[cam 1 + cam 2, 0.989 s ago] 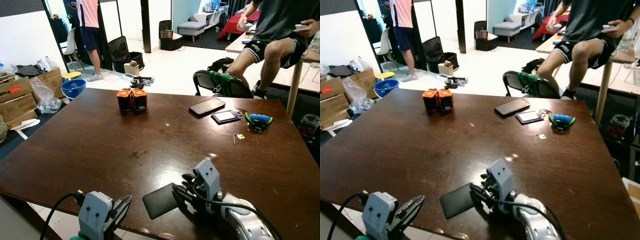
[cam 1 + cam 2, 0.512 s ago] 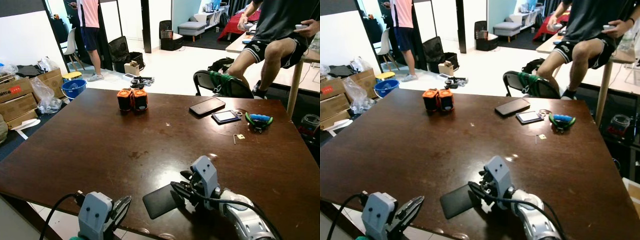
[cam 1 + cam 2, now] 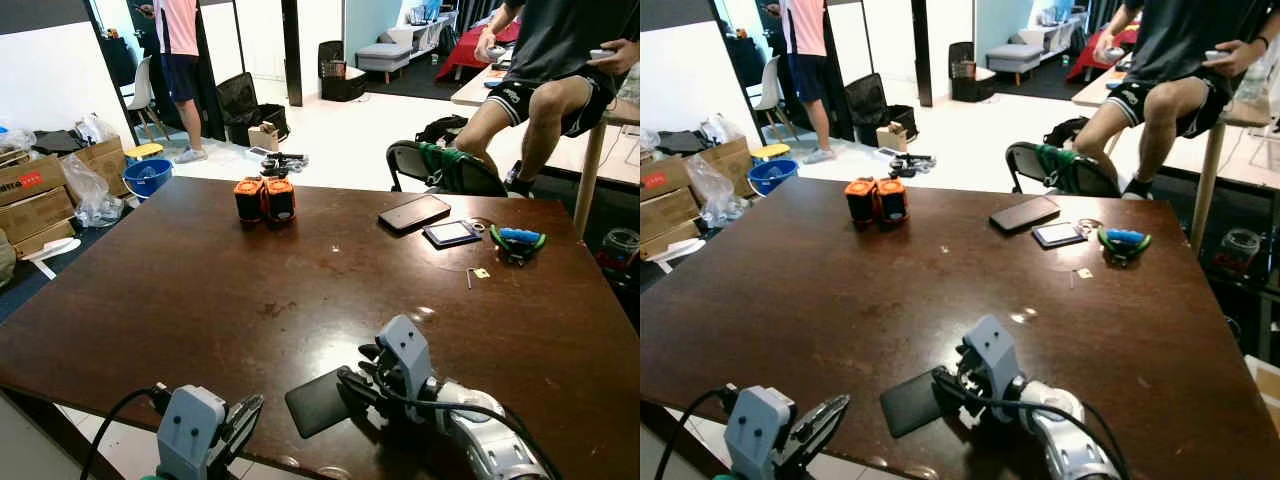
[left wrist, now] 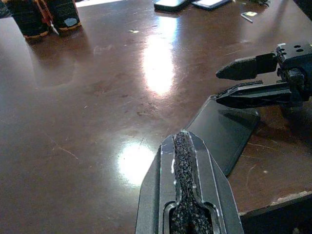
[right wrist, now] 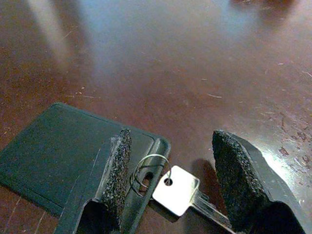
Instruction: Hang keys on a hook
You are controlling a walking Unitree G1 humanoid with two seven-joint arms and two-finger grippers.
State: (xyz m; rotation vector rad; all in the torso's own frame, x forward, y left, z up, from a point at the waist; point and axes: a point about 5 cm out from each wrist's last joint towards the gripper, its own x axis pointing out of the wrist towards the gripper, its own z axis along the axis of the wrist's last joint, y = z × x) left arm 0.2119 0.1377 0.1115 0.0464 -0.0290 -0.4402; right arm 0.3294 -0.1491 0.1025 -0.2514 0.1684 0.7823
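Note:
A silver key (image 5: 178, 195) on a thin wire ring (image 5: 150, 171) lies flat on the dark wooden table (image 3: 200, 290), beside a flat dark rectangular plate (image 5: 58, 146). My right gripper (image 5: 170, 178) is open low over the table, one foam pad (image 5: 117, 175) on each side of the key, not touching it. In the left eye view that gripper (image 3: 352, 384) reaches toward the plate (image 3: 318, 402) near the table's front edge. My left gripper (image 4: 183, 139) is shut with nothing in it, at the front edge left of the plate.
Two orange-black battery packs (image 3: 265, 198) stand at the far middle. A phone (image 3: 414, 211), a small device (image 3: 451, 233), green-blue pliers (image 3: 517, 240) and an Allen key (image 3: 468, 277) lie far right. A chair (image 3: 440, 165) and a seated person (image 3: 560, 70) are behind the table.
My right gripper has edged a little left and forward along the table toward the plate. The left gripper has stayed put.

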